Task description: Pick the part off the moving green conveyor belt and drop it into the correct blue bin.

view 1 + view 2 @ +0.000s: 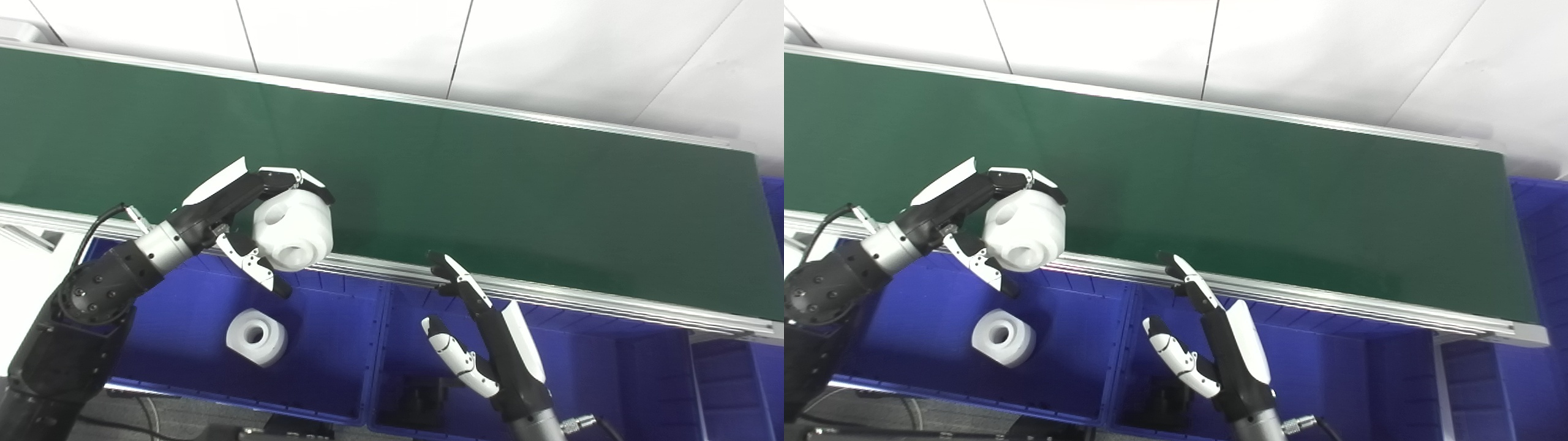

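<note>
My left hand [245,208] is shut on a white round part [295,229] with holes in its side and end. It holds the part at the near edge of the green conveyor belt [490,177], just above the left blue bin [343,343]. A second white part [256,336] with a centre hole lies on that bin's floor. My right hand [484,343] hovers open over the middle blue bin [588,380], fingers pointing up toward the belt's rail. The belt carries nothing in view.
An aluminium rail [551,294] runs along the belt's near side above the bins. A dark object [422,401] lies in the middle bin. Another blue bin [735,386] stands at the right. White wall panels lie beyond the belt.
</note>
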Tool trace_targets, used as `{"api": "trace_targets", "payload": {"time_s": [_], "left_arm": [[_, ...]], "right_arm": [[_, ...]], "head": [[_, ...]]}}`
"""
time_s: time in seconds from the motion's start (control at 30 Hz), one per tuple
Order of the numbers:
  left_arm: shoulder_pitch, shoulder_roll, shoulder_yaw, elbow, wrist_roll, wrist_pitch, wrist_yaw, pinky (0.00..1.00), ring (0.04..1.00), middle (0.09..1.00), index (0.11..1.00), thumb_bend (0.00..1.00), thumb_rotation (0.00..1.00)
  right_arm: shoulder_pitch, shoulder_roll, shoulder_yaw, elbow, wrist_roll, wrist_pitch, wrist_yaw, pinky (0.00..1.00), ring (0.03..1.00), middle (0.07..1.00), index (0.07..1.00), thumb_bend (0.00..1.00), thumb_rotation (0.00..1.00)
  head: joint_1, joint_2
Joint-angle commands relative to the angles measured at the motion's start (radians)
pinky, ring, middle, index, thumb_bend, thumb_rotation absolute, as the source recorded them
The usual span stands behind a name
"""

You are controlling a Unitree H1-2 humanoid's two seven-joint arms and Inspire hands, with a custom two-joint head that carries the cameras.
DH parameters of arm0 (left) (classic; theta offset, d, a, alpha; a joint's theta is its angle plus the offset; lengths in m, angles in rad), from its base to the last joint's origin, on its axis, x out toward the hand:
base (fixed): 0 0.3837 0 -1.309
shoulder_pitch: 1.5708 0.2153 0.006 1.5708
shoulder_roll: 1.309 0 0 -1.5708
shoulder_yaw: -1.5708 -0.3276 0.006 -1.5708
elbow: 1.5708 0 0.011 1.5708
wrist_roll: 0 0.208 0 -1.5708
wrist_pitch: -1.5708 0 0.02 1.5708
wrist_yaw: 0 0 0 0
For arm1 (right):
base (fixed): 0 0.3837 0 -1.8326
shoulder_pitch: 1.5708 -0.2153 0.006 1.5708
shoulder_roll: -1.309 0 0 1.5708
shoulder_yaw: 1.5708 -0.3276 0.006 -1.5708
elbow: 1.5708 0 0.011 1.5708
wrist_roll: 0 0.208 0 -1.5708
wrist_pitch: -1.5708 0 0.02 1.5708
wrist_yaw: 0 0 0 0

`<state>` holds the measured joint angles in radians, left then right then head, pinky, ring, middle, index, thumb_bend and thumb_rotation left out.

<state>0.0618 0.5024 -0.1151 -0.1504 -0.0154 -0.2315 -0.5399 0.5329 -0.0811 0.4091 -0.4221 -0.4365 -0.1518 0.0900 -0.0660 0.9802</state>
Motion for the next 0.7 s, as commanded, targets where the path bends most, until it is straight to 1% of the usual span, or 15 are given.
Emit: {"api": "trace_targets", "payload": {"time_s": [0.0, 0.17, 0.23, 0.27, 0.3, 0.33, 0.37, 0.4, 0.43, 0.47, 0.5, 0.53, 0.57, 0.6, 0.67], "left_arm": [[-0.009, 0.034, 0.015, -0.032, -0.03, -0.013, -0.004, 0.16, 0.417, 0.501, 0.378, 0.5, 0.0], [0.0, 0.078, 0.003, -0.047, -0.014, -0.007, -0.042, 0.16, 0.417, 0.503, 0.384, 0.5, 0.0], [-0.001, 0.114, -0.016, -0.041, -0.021, -0.016, -0.086, 0.17, 0.419, 0.502, 0.397, 0.5, 0.0], [-0.001, 0.135, -0.03, -0.043, 0.0, -0.019, -0.107, 0.17, 0.42, 0.502, 0.401, 0.5, 0.0], [-0.001, 0.15, -0.041, -0.045, 0.016, -0.021, -0.12, 0.24, 0.406, 0.49, 0.476, 0.5, 0.0], [0.0, 0.163, -0.052, -0.049, 0.037, -0.026, -0.128, 0.26, 0.403, 0.487, 0.495, 0.5, 0.0], [0.0, 0.172, -0.059, -0.052, 0.051, -0.029, -0.132, 0.4, 0.518, 0.502, 0.488, 0.51, 0.0], [-0.001, 0.174, -0.067, -0.046, 0.062, -0.04, -0.133, 0.49, 0.59, 0.511, 0.484, 0.51, 0.0], [-0.002, 0.175, -0.072, -0.042, 0.069, -0.048, -0.133, 0.66, 0.74, 0.689, 0.652, 0.6, 0.0], [-0.005, 0.171, -0.077, -0.032, 0.068, -0.053, -0.134, 0.75, 0.818, 0.781, 0.738, 0.64, 0.0], [-0.007, 0.169, -0.082, -0.025, 0.067, -0.056, -0.133, 0.85, 0.913, 0.892, 0.842, 0.63, 0.13], [-0.008, 0.165, -0.087, -0.021, 0.059, -0.052, -0.136, 0.87, 0.936, 0.92, 0.872, 0.63, 0.19], [-0.01, 0.163, -0.09, -0.018, 0.053, -0.049, -0.137, 0.89, 0.952, 0.944, 0.904, 0.63, 0.32], [-0.01, 0.161, -0.093, -0.017, 0.05, -0.047, -0.136, 0.89, 0.954, 0.946, 0.907, 0.63, 0.34], [-0.007, 0.152, -0.096, -0.018, 0.044, -0.041, -0.134, 0.88, 0.948, 0.948, 0.904, 0.63, 0.41]], "right_arm": [[0.006, 0.011, -0.001, -0.035, 0.013, 0.007, 0.0, 0.81, 0.876, 0.912, 0.901, 0.32, 0.78], [0.009, 0.013, 0.002, -0.034, 0.01, 0.004, -0.002, 0.8, 0.873, 0.907, 0.897, 0.33, 0.79], [0.01, 0.014, 0.004, -0.034, 0.009, 0.003, -0.002, 0.81, 0.876, 0.907, 0.898, 0.33, 0.8], [0.011, 0.015, 0.005, -0.032, 0.007, 0.002, -0.003, 0.81, 0.877, 0.908, 0.899, 0.33, 0.8], [0.012, 0.015, 0.005, -0.031, 0.005, 0.002, -0.004, 0.82, 0.884, 0.908, 0.899, 0.33, 0.8], [0.011, 0.015, 0.006, -0.028, 0.006, -0.002, -0.005, 0.82, 0.885, 0.908, 0.899, 0.33, 0.8], [0.011, 0.015, 0.007, -0.025, 0.007, -0.004, -0.005, 0.83, 0.891, 0.909, 0.901, 0.33, 0.8], [0.011, 0.016, 0.008, -0.024, 0.007, -0.006, -0.005, 0.83, 0.894, 0.91, 0.902, 0.33, 0.8], [0.011, 0.016, 0.008, -0.023, 0.008, -0.006, -0.005, 0.84, 0.896, 0.91, 0.902, 0.32, 0.8], [0.012, 0.017, 0.008, -0.024, 0.008, -0.003, -0.005, 0.84, 0.897, 0.911, 0.902, 0.32, 0.79], [0.012, 0.018, 0.009, -0.025, 0.008, -0.001, -0.004, 0.84, 0.899, 0.911, 0.902, 0.33, 0.79], [0.013, 0.018, 0.009, -0.026, 0.008, 0.0, -0.004, 0.84, 0.899, 0.911, 0.902, 0.33, 0.79], [0.013, 0.019, 0.009, -0.027, 0.008, 0.001, -0.004, 0.84, 0.9, 0.91, 0.902, 0.33, 0.79], [0.014, 0.019, 0.009, -0.027, 0.008, 0.001, -0.004, 0.84, 0.9, 0.91, 0.902, 0.33, 0.79], [0.016, 0.018, 0.008, -0.024, 0.01, -0.003, -0.006, 0.84, 0.901, 0.911, 0.902, 0.33, 0.79]], "head": [[0.002, -0.002], [0.005, -0.003], [0.005, -0.003], [0.003, -0.006], [0.003, -0.006], [0.006, -0.007], [0.006, -0.007], [0.006, -0.009], [0.004, -0.008], [0.0, -0.007], [0.0, -0.007], [0.0, -0.008], [0.0, -0.008], [0.002, -0.013], [0.007, -0.022]]}}
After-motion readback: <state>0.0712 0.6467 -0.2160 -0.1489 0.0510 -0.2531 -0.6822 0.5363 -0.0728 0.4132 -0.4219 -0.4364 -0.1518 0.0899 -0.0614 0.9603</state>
